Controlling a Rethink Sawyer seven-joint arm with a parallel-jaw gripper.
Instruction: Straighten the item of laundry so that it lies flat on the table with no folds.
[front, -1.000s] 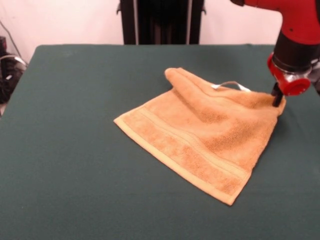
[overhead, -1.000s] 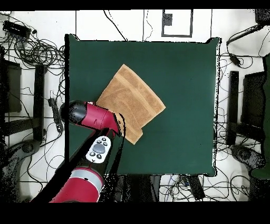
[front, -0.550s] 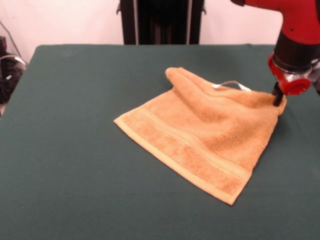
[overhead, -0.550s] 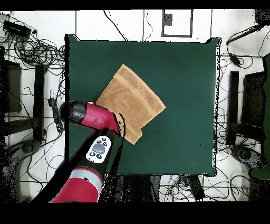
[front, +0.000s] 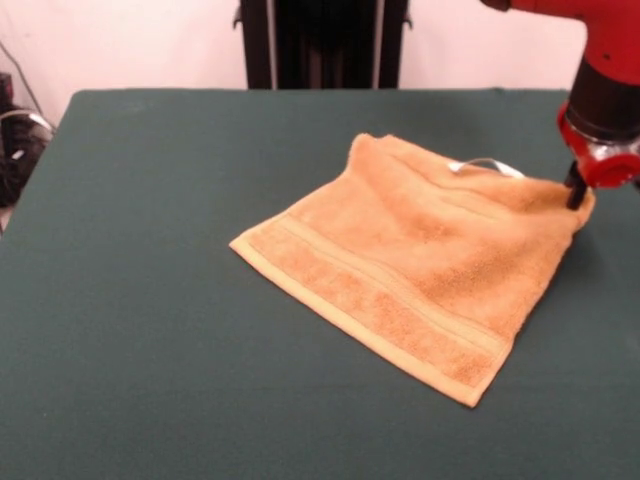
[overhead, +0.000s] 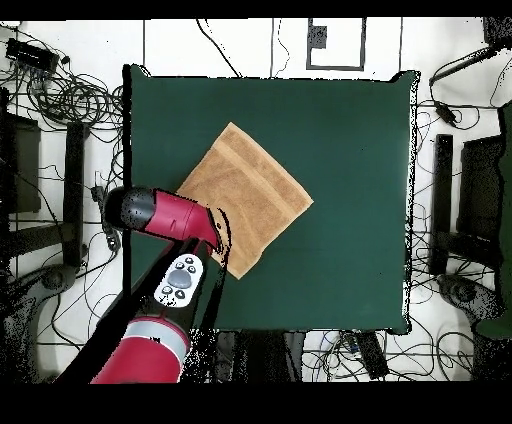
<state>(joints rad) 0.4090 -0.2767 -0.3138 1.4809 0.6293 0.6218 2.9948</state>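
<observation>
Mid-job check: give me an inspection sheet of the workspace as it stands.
Surface: green table, bare apart from the towel.
Job's things: orange towel mostly spread, its far side humped and folded; white label showing.
Clutter: nothing seen on the table.
Gripper: gripper at the towel's right corner, apparently pinching it.
Cables: tangled cables on the floor beside the table.
Surroundings: black stands beside the table.

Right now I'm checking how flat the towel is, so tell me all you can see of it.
The towel is golden-orange terry, roughly square, with a woven band near its front edge. It lies mostly spread on the green table, turned diagonally. Its far edge is humped in a fold, with a white label loop showing. The gripper pinches one corner, which is raised.
</observation>
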